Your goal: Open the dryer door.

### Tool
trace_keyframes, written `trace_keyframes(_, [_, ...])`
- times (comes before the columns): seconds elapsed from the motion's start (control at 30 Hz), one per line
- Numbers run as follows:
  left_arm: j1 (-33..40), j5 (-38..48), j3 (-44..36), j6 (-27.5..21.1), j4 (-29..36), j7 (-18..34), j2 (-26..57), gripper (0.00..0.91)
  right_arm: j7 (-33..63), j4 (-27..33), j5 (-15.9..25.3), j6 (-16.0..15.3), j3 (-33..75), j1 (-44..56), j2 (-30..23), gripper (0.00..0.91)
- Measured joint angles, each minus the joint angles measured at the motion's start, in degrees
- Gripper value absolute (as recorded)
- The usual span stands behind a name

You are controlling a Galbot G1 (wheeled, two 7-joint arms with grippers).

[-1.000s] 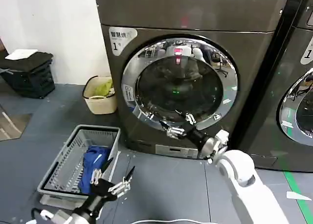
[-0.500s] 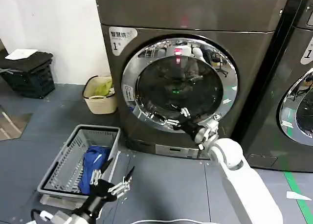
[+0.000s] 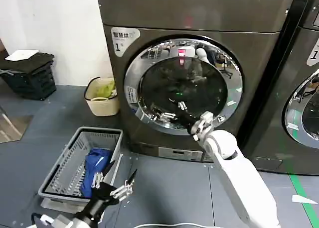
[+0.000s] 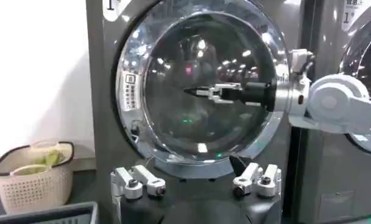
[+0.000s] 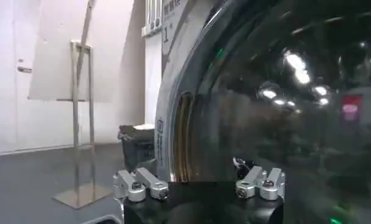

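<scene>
The dryer door [image 3: 183, 86], a wide chrome ring around dark domed glass, sits closed on the grey-brown machine with the "1" sticker [image 3: 118, 41]. My right gripper [image 3: 169, 111] hovers open just in front of the lower glass, pointing toward the left side of the ring, with nothing between its fingers. The left wrist view shows that gripper [image 4: 200, 92] reaching across the door [image 4: 203, 85]. The right wrist view has the chrome ring [image 5: 173, 122] and glass very close ahead of my right gripper [image 5: 200, 185]. My left gripper [image 3: 113, 188] waits open low near the floor, facing the machine [image 4: 197, 182].
A grey laundry basket [image 3: 67, 161] holding blue cloth stands on the floor at front left. A cream bin [image 3: 102, 97] sits by the machine's left corner, a black crate [image 3: 30, 73] farther left. A neighbouring machine [image 3: 304, 88] stands to the right.
My right gripper has risen and moved left, from in front of the chrome ring's lower part to in front of the glass. The left arm has stayed put.
</scene>
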State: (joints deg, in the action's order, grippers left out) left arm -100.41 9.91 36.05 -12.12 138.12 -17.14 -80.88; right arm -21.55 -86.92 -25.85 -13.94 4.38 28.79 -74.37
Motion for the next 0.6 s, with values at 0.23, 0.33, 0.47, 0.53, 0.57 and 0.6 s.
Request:
trace_keyframes(0.23, [-0.1,-0.3,-0.2,0.0,0.0,0.0,0.0,0.907,0.4,1.4,0.1,0.0,-0.8,-0.9,-0.8,0.907])
trace_keyframes(0.33, [-0.1,-0.3,-0.2,0.0,0.0,0.0,-0.1,0.907,0.4,2.0,0.1,0.0,-1.3,-1.4,-1.0,0.907])
trace_keyframes(0.47, [-0.1,-0.3,-0.3,0.0,0.0,0.0,-0.1,0.907,0.4,3.0,0.3,0.0,-2.0,-2.3,-1.7,0.907])
trace_keyframes(0.53, [-0.1,-0.4,-0.3,0.0,-0.1,0.0,-0.2,0.907,0.4,3.6,0.4,0.0,-2.2,-2.8,-2.0,0.907])
trace_keyframes(0.57, [-0.1,-0.4,-0.3,0.0,-0.1,0.0,-0.2,0.907,0.4,3.9,0.4,0.0,-2.4,-3.0,-2.2,0.907])
trace_keyframes(0.6, [-0.1,-0.4,-0.3,0.0,-0.1,0.0,-0.2,0.907,0.3,4.2,0.5,0.1,-2.5,-3.2,-2.4,0.907])
